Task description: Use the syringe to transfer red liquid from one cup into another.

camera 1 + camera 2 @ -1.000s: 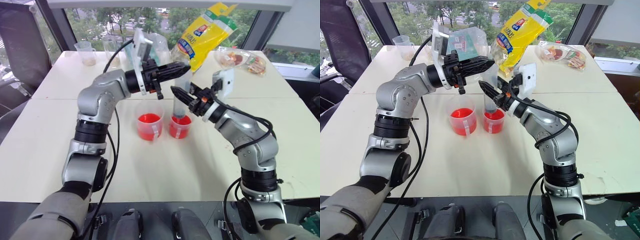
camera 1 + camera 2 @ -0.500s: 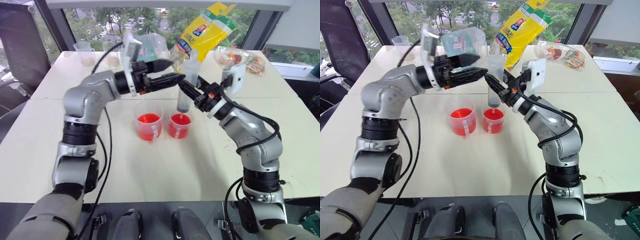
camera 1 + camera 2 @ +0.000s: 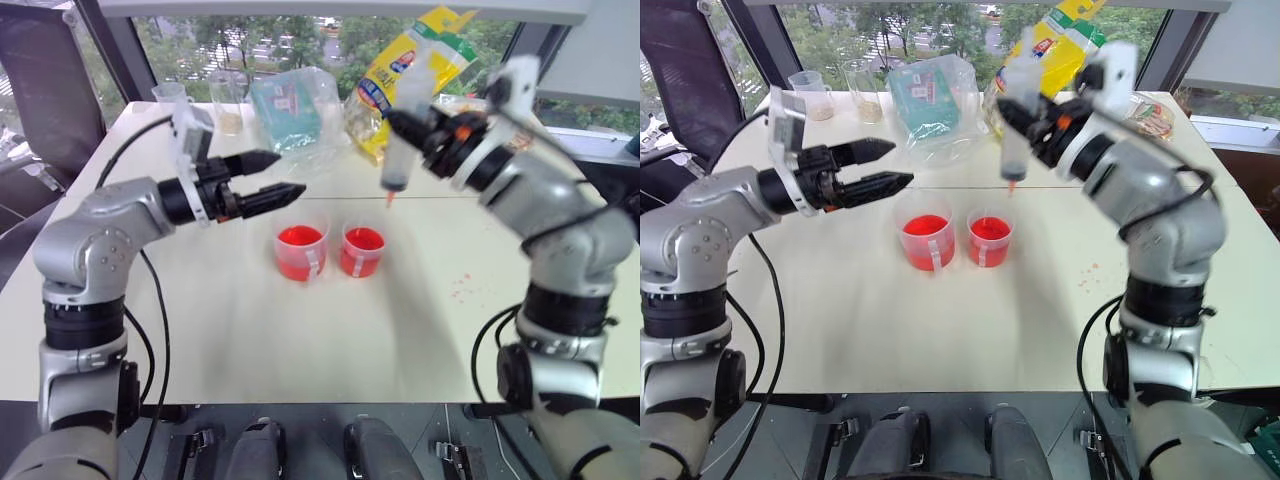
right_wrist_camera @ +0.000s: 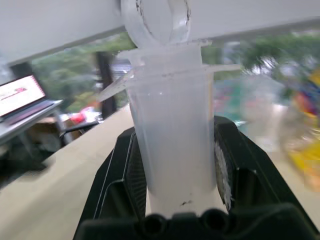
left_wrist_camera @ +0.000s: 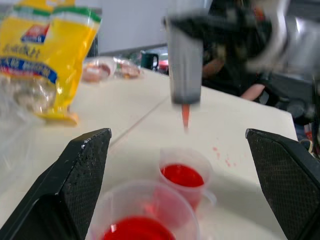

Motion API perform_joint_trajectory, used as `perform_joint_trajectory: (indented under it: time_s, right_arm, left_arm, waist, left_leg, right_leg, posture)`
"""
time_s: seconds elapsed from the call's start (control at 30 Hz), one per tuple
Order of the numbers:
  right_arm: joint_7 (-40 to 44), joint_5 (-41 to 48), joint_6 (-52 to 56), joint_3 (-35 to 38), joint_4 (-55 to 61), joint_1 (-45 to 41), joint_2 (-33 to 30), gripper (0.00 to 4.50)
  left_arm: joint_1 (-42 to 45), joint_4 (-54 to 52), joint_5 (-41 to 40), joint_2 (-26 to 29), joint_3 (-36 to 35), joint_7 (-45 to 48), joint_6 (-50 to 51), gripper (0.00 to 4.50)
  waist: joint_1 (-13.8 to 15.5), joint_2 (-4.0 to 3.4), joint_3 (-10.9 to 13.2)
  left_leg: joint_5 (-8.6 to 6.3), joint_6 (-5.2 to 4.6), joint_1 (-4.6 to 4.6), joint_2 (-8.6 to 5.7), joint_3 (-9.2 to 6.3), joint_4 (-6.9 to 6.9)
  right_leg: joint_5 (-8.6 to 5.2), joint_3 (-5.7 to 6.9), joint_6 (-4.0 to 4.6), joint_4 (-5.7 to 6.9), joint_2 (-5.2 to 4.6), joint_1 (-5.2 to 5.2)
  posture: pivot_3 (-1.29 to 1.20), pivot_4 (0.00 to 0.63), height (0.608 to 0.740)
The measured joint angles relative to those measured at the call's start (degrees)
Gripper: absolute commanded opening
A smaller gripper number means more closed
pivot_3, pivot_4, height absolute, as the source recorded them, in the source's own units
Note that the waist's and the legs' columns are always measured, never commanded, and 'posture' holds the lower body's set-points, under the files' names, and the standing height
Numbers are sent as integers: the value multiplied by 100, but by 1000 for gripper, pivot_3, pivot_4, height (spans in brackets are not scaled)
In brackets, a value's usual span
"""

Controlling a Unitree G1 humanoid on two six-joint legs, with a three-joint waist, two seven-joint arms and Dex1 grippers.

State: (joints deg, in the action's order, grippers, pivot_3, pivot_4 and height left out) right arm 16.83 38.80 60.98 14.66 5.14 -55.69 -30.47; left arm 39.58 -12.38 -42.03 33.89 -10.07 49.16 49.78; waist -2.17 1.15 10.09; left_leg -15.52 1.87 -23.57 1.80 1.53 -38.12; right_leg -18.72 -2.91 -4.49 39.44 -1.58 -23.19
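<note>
Right claw [image 3: 420,125] clamped on syringe [image 3: 400,150] barrel, tip down, in the air above and behind the small cup [image 3: 361,250]. Left claw [image 3: 270,177] spread wide, empty, above the table [image 3: 300,340] left of the big cup [image 3: 301,250]. Cups side by side mid-table, both holding red liquid [image 3: 924,225].
</note>
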Motion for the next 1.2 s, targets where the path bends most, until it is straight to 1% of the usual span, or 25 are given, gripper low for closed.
perform_joint_trajectory:
  time_s: [0.03, 0.1, 0.17, 0.27, 0.37, 0.47, 0.63, 0.7, 0.73, 0.8, 0.83, 0.87, 1.0, 1.13, 1.2]
  right_arm:
    - [-21, -35, 390, -9, -341, -218, -251, 1434]
    - [108, -124, 966, -233, -817, -387, -680, 1434]
    - [463, -220, 1429, -748, -1282, -421, -1099, 1434]
    - [796, -485, 1790, -1386, -1903, -425, -1331, 1434]
    - [1024, -818, 1932, -1894, -2582, -453, -1381, 1434]
    - [1195, -1130, 1893, -2244, -3163, -478, -1370, 1434]
    - [1405, -1534, 1700, -2458, -3615, -519, -1231, 1434]
    - [1439, -1670, 1591, -2505, -3739, -516, -1096, 2435]
    - [1460, -1726, 1561, -2510, -3791, -511, -1046, 2784]
    - [1510, -1793, 1534, -2508, -3817, -496, -1033, 3769]
    - [1527, -1816, 1516, -2501, -3815, -497, -1033, 4342]
    - [1551, -1850, 1499, -2496, -3813, -496, -1034, 4433]
    - [1719, -1891, 1503, -2492, -3473, -449, -1113, 4433]
    - [2096, -1830, 1436, -2496, -2391, -245, -1575, 4433]
    - [2398, -1692, 1331, -2414, -1651, -42, -1859, 4433]
  left_arm:
    - [-73, -74, -35, 2, -7, -74, 1, 4448]
    - [-123, -181, -114, 2, -15, -167, 6, 4448]
    - [-197, -308, -185, 8, -48, -258, 6, 4448]
    - [-335, -430, -266, 19, -58, -391, 9, 4448]
    - [-456, -578, -370, 34, -109, -536, 12, 4448]
    - [-615, -702, -406, 41, -131, -638, 10, 4448]
    - [-746, -869, -497, 42, -152, -819, 9, 4448]
    - [-794, -928, -496, 53, -149, -845, 2, 4500]
    - [-829, -956, -489, 87, -140, -849, -2, 4500]
    - [-850, -984, -484, 143, -138, -855, -6, 4500]
    - [-850, -985, -485, 182, -140, -861, -6, 4500]
    - [-850, -985, -486, 215, -149, -869, -6, 4500]
    - [-926, -1008, -499, 354, -216, -913, -4, 4500]
    - [-1129, -1125, -650, 569, -366, -960, 96, 4500]
    - [-1326, -1259, -761, 719, -486, -965, 149, 4500]
  waist:
    - [4, 0, 0]
    - [10, 0, 0]
    - [1, 0, 0]
    - [-39, -1, 0]
    - [-38, -1, 0]
    - [-28, -1, 1]
    - [-25, -1, 1]
    - [-38, -2, 1]
    - [-38, -2, 1]
    - [-28, -2, 1]
    - [-26, -1, 1]
    - [-21, -2, 1]
    - [-21, -2, 1]
    - [-20, -3, 2]
    - [-23, -3, 2]
  left_leg:
    - [-1, -2, 0, 0, 0, 1]
    - [-4, -6, -1, 1, 2, 5]
    - [-6, -10, -2, 0, 7, 8]
    - [-7, -12, -5, 0, 12, 9]
    - [-7, -12, -5, 1, 12, 9]
    - [-7, -12, -6, 0, 12, 8]
    - [-7, -12, -6, 0, 12, 8]
    - [-7, -12, -6, 1, 12, 8]
    - [-7, -11, -5, 1, 12, 8]
    - [-7, -11, -5, 1, 12, 8]
    - [-7, -11, -6, 1, 12, 8]
    - [-7, -11, -6, 0, 12, 8]
    - [-7, -12, -6, 0, 11, 7]
    - [-7, -12, -9, 1, 9, 10]
    - [-8, -12, -9, 1, 7, 11]
  right_leg:
    - [0, 0, 0, -5, 0, 1]
    - [0, -2, 0, -14, 2, 2]
    - [0, -6, 0, -20, 2, 1]
    - [0, -12, 0, -22, 4, -5]
    - [0, -12, 0, -21, 5, -6]
    - [0, -11, 0, -22, 4, -6]
    - [0, -10, 0, -22, 6, -6]
    - [0, -11, 0, -20, 7, -6]
    - [0, -11, 0, -20, 8, -6]
    - [0, -10, 0, -20, 8, -7]
    - [0, -10, 0, -20, 7, -6]
    - [0, -10, 0, -20, 7, -5]
    - [0, -9, 0, -21, 6, -6]
    - [0, -8, 0, -22, 6, -8]
    - [-1, -7, -1, -24, 6, -8]
  posture:
    - [0, 150, 740]
    - [0, 150, 740]
    - [0, 150, 740]
    - [0, 150, 740]
    - [0, 150, 740]
    - [0, 150, 740]
    - [0, 150, 740]
    - [0, 150, 740]
    - [0, 150, 740]
    - [0, 150, 740]
    - [0, 150, 740]
    - [0, 150, 740]
    - [0, 150, 740]
    - [0, 150, 740]
    - [0, 150, 740]
